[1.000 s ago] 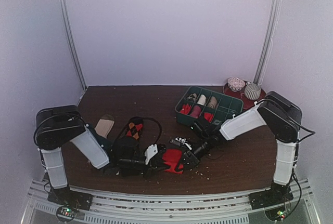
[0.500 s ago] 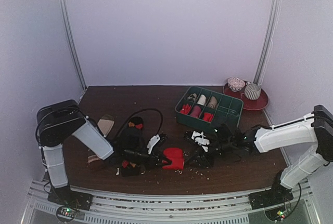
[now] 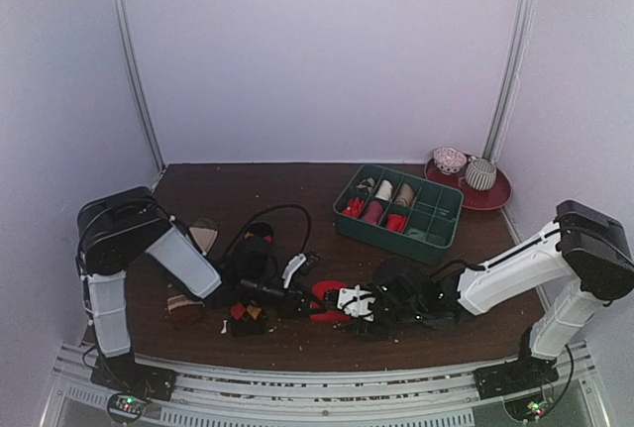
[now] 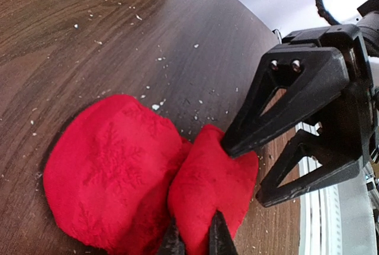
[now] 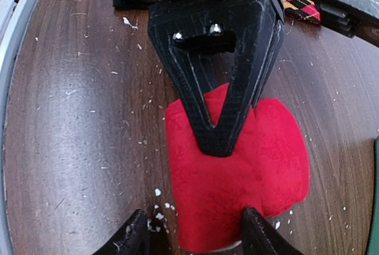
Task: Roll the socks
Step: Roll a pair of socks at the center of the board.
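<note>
The red sock (image 3: 333, 291) lies bunched on the brown table near the front edge. In the left wrist view (image 4: 112, 172) it is folded in two lobes. My left gripper (image 3: 315, 302) is shut on a fold of its near lobe (image 4: 194, 240). My right gripper (image 3: 350, 301) faces it from the right, open. Its two fingers straddle the sock's near edge in the right wrist view (image 5: 195, 237), the red sock (image 5: 266, 166) between and beyond them. The argyle sock (image 3: 260, 241) lies behind the left arm; a corner shows in the right wrist view (image 5: 299, 6).
A green divided tray (image 3: 441, 221) with rolled socks stands at the back right. A red plate (image 3: 495, 196) with two round patterned things is behind it. Beige sock-like pieces lie at the left (image 3: 203, 234). A black cable (image 3: 297, 224) loops behind the left gripper. White crumbs litter the table.
My right gripper has come down and left to the red sock's right edge. The left gripper has stayed at the sock, which is now more bunched.
</note>
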